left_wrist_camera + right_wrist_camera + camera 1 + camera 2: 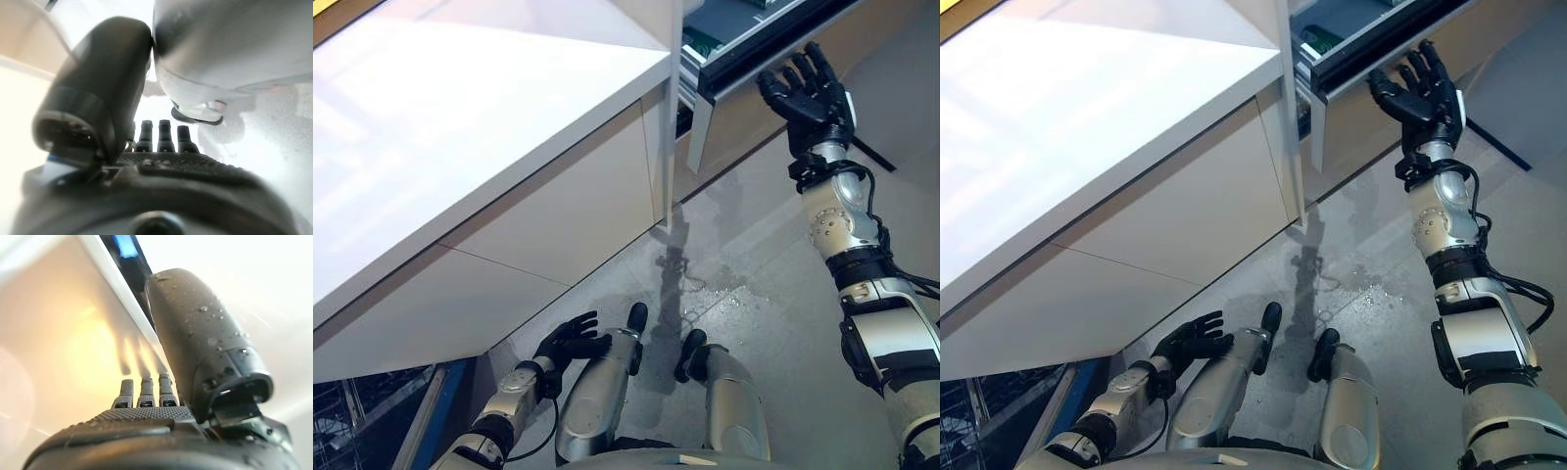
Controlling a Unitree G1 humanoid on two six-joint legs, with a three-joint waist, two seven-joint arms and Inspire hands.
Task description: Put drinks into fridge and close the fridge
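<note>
The fridge drawer (756,51) stands partly pulled out at the top right, beside the white counter. Something green (1322,41) shows inside it; I cannot tell what it is. My right hand (808,93) is raised to the drawer's beige front panel (744,122), with its fingers straight and spread at the panel's upper edge. In the right wrist view those fingers (142,391) point along the panel (58,333) and hold nothing. My left hand (570,341) hangs low near the floor, its fingers (164,137) relaxed and empty. No loose drink shows outside the fridge.
A long white counter (460,108) with beige cabinet fronts (558,225) fills the left and middle. A white upright edge (668,117) stands just left of the drawer. Wet spots (705,294) mark the grey floor below. A blue frame (431,401) sits at the lower left.
</note>
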